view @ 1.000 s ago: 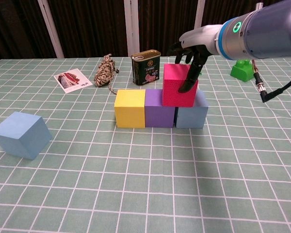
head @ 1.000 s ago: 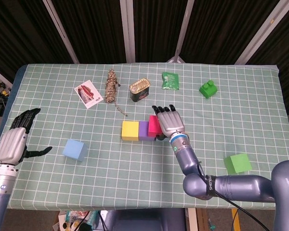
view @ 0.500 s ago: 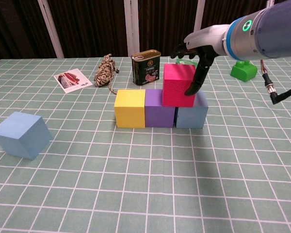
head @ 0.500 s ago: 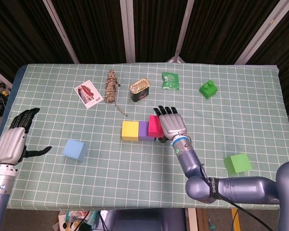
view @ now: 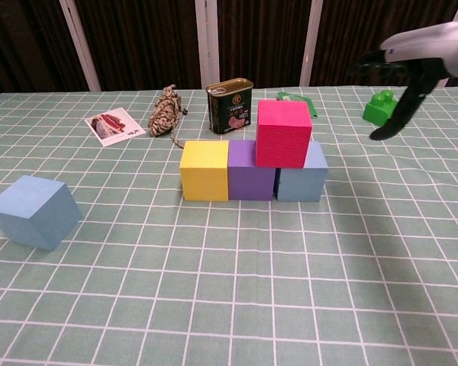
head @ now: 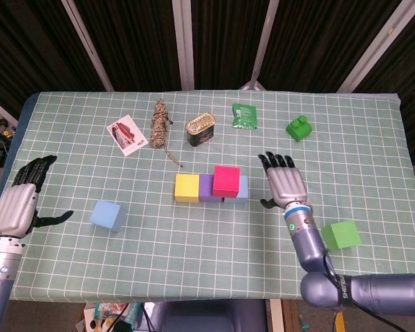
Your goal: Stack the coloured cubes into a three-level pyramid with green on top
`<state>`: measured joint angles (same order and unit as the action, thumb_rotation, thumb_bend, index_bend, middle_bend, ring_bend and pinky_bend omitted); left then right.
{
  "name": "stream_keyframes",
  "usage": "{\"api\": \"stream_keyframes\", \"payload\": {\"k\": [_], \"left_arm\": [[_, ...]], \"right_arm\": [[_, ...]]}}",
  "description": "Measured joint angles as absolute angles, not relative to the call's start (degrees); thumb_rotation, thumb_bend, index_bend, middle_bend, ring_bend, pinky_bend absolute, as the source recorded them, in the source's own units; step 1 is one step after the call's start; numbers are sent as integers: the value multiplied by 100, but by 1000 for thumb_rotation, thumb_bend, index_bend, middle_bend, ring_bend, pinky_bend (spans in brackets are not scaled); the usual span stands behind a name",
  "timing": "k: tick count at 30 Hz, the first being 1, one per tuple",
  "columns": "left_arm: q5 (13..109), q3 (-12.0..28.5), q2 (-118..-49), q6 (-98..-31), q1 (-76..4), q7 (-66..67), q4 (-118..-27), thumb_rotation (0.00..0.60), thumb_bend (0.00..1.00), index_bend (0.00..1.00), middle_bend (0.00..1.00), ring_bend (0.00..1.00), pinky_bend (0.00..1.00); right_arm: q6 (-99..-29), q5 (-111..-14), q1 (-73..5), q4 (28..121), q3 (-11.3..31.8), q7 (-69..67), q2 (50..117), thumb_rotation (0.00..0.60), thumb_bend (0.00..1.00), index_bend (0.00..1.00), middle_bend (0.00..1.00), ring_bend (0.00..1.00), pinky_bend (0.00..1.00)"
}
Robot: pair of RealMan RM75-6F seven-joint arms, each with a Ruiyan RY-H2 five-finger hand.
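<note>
Our right hand [head: 285, 184] hovers empty, fingers spread, beside the pink cube [view: 283, 133] sitting atop purple cube [view: 251, 170] and blue cube [view: 305, 176].

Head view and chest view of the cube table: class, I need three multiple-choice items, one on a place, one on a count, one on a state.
1. Where does the pink foam cube sit?
A. On the purple cube and the pale blue cube of the row
B. On the table alone
C. On the yellow cube

2. How many cubes form the bottom row?
A. Two
B. Three
C. Four

3. What is the right hand doing?
A. Gripping the pink cube
B. Holding the green cube
C. Open, holding nothing

Key: 1 A, the chest view shows it straddling that seam. 2 B, yellow, purple and pale blue stand side by side. 3 C, its fingers are spread, apart from every cube.
</note>
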<state>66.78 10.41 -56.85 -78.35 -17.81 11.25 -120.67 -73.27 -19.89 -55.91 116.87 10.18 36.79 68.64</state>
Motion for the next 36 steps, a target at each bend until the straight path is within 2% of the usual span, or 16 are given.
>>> {"api": "stream_keyframes", "payload": {"k": [8, 17, 23, 36], "left_arm": [[6530, 1021, -5855, -7750, -1903, 1491, -12001, 600, 104, 22, 49, 0, 37], [6084, 1107, -6083, -7420, -2366, 2402, -11923, 600, 79, 26, 130, 0, 39], [5603, 1135, -6294, -7193, -2774, 3228, -11933, 600, 76, 25, 235, 0, 40], [4372, 944, -7012, -7181, -3556, 4825, -11855, 600, 76, 19, 242, 0, 40]], "right_arm": [[-7723, -3213, -4455, 11901, 456, 2516, 6307, 600, 241, 0, 0, 0, 0], [-7699, -4176, -3817, 11800, 219, 1622, 6023, 600, 242, 0, 0, 0, 0], [-7491, -4559, -3593, 11702, 220, 1203, 5887, 600, 242, 0, 0, 0, 0], [-7045, -4982, -3271, 11645, 519, 585, 5598, 600, 242, 0, 0, 0, 0]]}}
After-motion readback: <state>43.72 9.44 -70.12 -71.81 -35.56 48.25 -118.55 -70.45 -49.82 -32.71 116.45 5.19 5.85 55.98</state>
